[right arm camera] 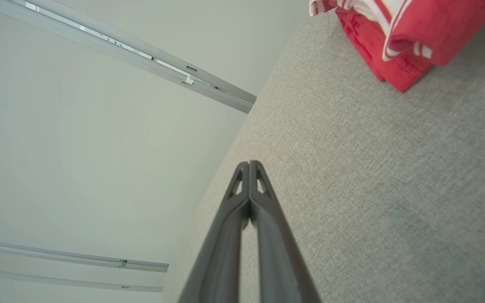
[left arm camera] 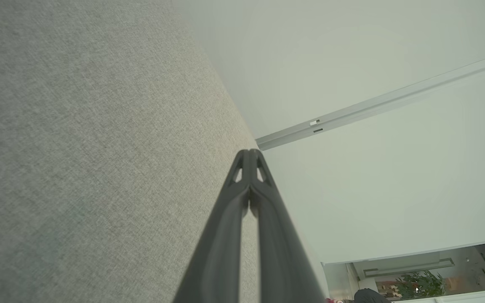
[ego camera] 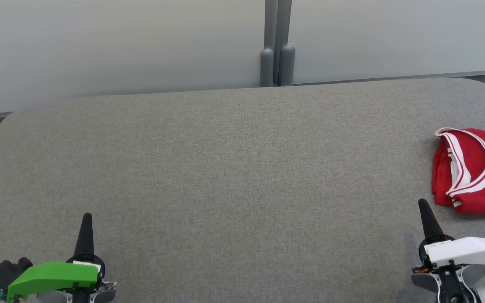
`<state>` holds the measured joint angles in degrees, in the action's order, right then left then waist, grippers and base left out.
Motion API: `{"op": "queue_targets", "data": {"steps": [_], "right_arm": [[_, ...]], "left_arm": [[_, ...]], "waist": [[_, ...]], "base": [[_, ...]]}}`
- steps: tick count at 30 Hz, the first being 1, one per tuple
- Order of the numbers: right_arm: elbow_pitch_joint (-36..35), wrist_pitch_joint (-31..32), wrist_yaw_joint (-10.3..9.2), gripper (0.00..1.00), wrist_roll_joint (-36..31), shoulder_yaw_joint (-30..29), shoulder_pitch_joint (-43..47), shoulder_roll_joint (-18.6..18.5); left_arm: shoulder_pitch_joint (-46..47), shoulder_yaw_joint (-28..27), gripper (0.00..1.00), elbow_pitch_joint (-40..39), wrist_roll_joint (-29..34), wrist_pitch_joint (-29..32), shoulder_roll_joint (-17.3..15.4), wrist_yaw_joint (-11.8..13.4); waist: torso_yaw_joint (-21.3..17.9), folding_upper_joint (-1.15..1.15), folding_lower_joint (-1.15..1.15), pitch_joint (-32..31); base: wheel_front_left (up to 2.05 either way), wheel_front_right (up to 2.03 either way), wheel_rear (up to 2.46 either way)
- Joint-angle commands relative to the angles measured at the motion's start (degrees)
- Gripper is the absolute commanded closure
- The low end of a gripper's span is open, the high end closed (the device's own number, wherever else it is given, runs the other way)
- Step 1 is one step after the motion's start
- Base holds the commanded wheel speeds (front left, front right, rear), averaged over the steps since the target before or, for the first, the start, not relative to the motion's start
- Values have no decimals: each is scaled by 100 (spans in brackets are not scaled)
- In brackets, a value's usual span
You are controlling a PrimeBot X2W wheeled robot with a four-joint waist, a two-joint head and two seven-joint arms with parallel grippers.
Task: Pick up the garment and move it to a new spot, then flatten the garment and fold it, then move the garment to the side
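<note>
The red garment (ego camera: 476,176) with white stripes is seen folded at the right edge of the grey desk (ego camera: 234,168), partly cut off by the frame. The right jaws are pressed together and nothing is held in them; they are placed near the garment, not touching it. The left jaws are also brought together and empty, at the lower left, well apart from the garment.

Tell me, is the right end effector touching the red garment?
Apart. The head view shows bare grey surface between the right end effector and the red garment.
</note>
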<state>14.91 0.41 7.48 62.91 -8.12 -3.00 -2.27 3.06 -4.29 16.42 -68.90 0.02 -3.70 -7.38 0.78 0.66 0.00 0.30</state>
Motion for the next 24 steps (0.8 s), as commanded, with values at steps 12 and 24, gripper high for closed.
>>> {"op": "queue_targets", "data": {"steps": [12,24], "right_arm": [[-55,180,3,100,831,47,-200,-50],[-50,348,3,100,1568,79,-267,-59]], "left_arm": [[209,-82,100,-105,-667,185,15,-13],[274,-134,100,-142,-1275,349,38,-15]], "waist": [[-17,-43,0,-3],[-36,-50,0,-6]], "base": [[0,0,0],[0,0,0]]}}
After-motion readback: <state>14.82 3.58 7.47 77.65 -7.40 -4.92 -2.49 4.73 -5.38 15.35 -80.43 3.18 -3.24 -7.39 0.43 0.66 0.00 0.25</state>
